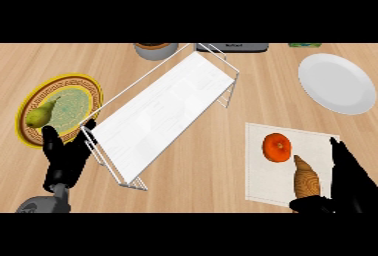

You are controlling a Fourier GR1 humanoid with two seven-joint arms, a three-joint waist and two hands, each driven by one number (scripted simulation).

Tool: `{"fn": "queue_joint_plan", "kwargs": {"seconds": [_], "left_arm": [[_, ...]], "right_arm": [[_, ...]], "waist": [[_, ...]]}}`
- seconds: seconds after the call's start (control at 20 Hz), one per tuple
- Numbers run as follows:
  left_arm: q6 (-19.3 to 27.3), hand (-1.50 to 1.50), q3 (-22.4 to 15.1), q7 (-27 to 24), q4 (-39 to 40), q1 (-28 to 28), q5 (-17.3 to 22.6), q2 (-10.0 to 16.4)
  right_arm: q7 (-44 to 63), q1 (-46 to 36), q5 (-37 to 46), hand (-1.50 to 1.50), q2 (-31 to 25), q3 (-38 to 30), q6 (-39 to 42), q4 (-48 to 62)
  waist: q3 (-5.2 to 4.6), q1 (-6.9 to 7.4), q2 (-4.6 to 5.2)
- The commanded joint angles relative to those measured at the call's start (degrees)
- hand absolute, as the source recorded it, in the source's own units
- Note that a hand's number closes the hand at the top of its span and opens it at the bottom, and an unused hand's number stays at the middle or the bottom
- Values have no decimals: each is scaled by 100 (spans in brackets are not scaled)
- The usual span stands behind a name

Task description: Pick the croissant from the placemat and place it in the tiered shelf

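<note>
We see the croissant on the placemat, in its lower right part. It lies lengthwise, with its thin tip pointing up toward the orange. The orange sits just above it on the same mat; the two are very near, and we cannot tell if they touch.

The right hand comes in at the lower right corner. Its fingers are stretched out almost straight and stand along the right side of the croissant, just beside it. The thumb is spread out to the left under the croissant's lower end. So the croissant lies in the gap between the thumb and the fingers, but the hand is wide open and has nothing in its hold. We cannot say surely if any finger touches the pastry.

The shelf, a white wire one, lies diagonally on the counter, left of the mat and well apart from the croissant. No object lies on its white surface.

The left hand rests at the lower left, fingers up and relaxed, holding nothing. It is just beside the near corner of the shelf and over the lower edge of a yellow plate that carries a pear. A white plate stands above the mat, at the upper right.
</note>
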Motion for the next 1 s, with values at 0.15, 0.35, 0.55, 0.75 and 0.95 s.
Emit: {"fn": "queue_joint_plan", "kwargs": {"seconds": [0.15, 0.35, 0.55, 0.75, 0.95], "left_arm": [[-59, 0, 216, 94, 319, -327, 17, 33], [-223, 0, 187, -246, 418, -88, -87, -23], [-34, 0, 152, 233, -214, 41, -93, -65], [-74, 0, 183, -47, 172, -147, -224, -151], [63, 0, 112, 159, -34, -104, -316, -325]], "right_arm": [[1121, -194, 833, -150, 744, 198, 434, 221], [731, -173, 966, -150, 1017, -33, 491, 573], [256, -195, 1080, -150, 1185, -439, 365, 1181], [97, -151, 1390, -150, 1345, -630, 337, 1438], [-183, -81, 1667, -150, 1404, -785, 457, 1637]], "waist": [[-1, -86, -1], [1, -76, -1], [6, -61, -7], [5, -82, -3], [6, -75, -8]]}}
